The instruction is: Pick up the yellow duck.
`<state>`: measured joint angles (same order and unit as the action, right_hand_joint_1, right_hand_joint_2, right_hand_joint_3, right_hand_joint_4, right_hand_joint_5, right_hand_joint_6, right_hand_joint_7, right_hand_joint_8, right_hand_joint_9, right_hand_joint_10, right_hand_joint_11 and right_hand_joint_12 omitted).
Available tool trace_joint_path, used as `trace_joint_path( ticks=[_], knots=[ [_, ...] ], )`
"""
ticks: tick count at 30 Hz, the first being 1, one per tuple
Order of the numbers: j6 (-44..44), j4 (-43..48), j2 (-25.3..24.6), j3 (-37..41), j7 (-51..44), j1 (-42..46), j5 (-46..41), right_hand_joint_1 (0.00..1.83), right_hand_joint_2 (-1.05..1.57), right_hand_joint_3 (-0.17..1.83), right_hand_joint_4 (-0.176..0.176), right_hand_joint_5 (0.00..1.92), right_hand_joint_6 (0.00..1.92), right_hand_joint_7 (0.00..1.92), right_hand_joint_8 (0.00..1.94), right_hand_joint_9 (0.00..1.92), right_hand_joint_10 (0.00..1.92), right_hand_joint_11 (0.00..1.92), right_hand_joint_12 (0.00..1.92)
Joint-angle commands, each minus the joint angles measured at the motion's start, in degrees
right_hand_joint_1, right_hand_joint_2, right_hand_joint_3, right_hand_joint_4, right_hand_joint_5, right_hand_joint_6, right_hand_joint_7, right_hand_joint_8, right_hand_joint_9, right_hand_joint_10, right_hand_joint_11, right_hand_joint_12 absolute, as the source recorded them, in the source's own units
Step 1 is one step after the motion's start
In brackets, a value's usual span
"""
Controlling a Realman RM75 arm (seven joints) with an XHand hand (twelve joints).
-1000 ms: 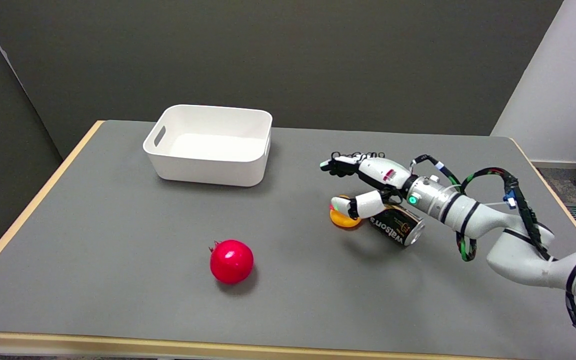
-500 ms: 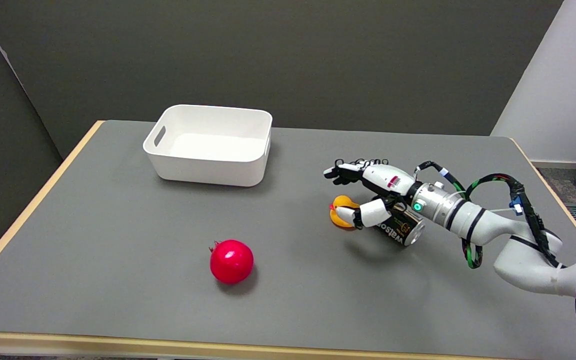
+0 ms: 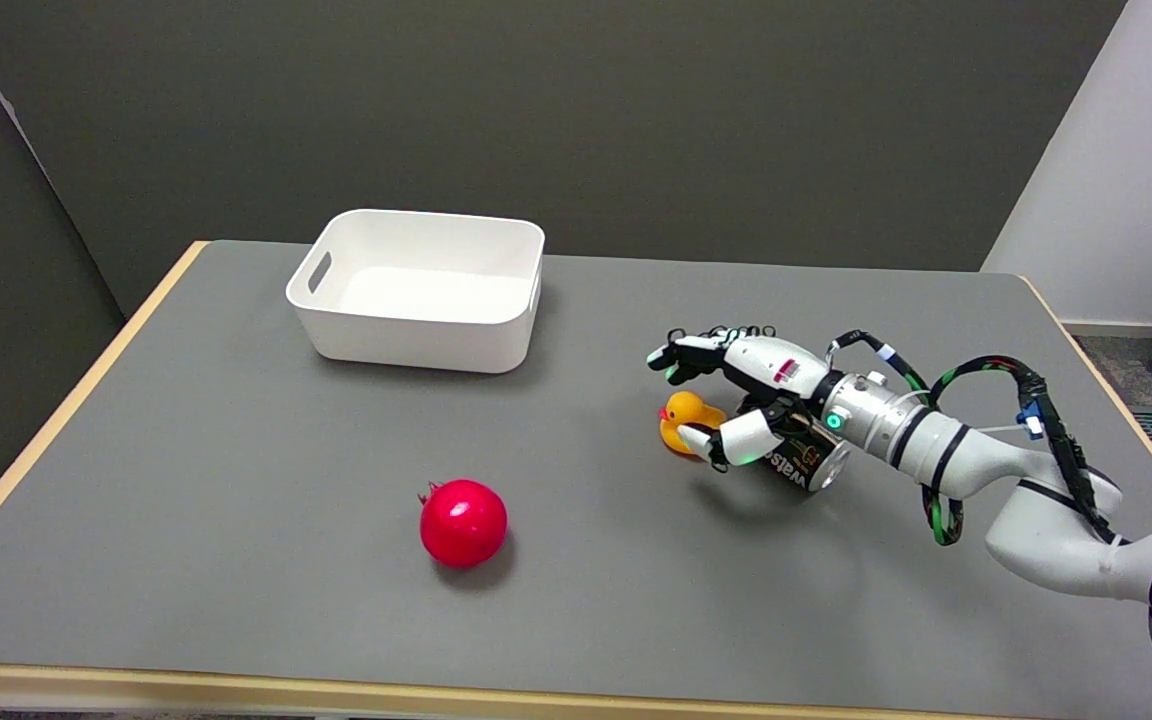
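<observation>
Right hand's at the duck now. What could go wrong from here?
1. The right hand is spread around the yellow duck, not clearly gripping it; closing could squirt it out.
2. The tipped can lies right under the wrist, so closing or lifting may roll it.

arm: my right arm reaches in from the lower right, stretched low toward the left
hand: my right hand (image 3: 736, 395) is spread, fingers (image 3: 681, 358) above, thumb (image 3: 731, 443) below, holding nothing
</observation>
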<state>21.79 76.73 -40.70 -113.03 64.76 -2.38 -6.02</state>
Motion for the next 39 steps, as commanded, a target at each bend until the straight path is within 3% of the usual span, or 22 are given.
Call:
trace_joint_path(
  ticks=[1, 10, 15, 19, 23, 26, 39],
  knots=[
    [-0.01, -0.10, -1.65, 0.00, -0.38, -0.21, 0.55, 0.71, 0.70, 0.89, 0.035, 0.30, 0.53, 0.51, 0.58, 0.34, 0.85, 0.15, 1.24],
    [1.00, -2.56, -4.07, -2.00, 0.02, -1.67, 0.98, 0.78, 0.74, 0.88, 0.041, 0.33, 0.65, 0.54, 0.65, 0.36, 0.86, 0.15, 1.24],
    [1.88, -3.93, -5.04, -3.12, 0.02, -2.38, 0.98, 0.82, 0.74, 0.90, 0.060, 0.36, 0.82, 0.59, 0.79, 0.40, 0.89, 0.16, 1.25],
    [2.12, -3.94, -5.04, -3.29, 0.02, -2.85, 0.98, 0.83, 0.75, 0.89, 0.073, 0.39, 0.92, 0.62, 0.93, 0.45, 0.93, 0.16, 1.25],
    [2.68, -3.62, -5.04, -3.29, 0.02, -3.10, 0.98, 0.86, 0.77, 0.87, 0.079, 0.45, 1.10, 0.62, 1.21, 0.52, 1.02, 0.18, 1.25],
    [2.85, -3.39, -4.96, -3.29, 0.02, -3.17, 0.98, 1.12, 1.20, 0.25, -0.051, 0.54, 1.54, 0.73, 1.56, 0.58, 1.15, 0.21, 1.31],
    [3.01, -2.99, -4.80, -3.14, 0.02, -3.27, 0.98, 1.15, 1.01, 0.56, -0.062, 0.62, 1.51, 0.79, 1.60, 0.69, 1.30, 0.32, 1.41]
  ],
)
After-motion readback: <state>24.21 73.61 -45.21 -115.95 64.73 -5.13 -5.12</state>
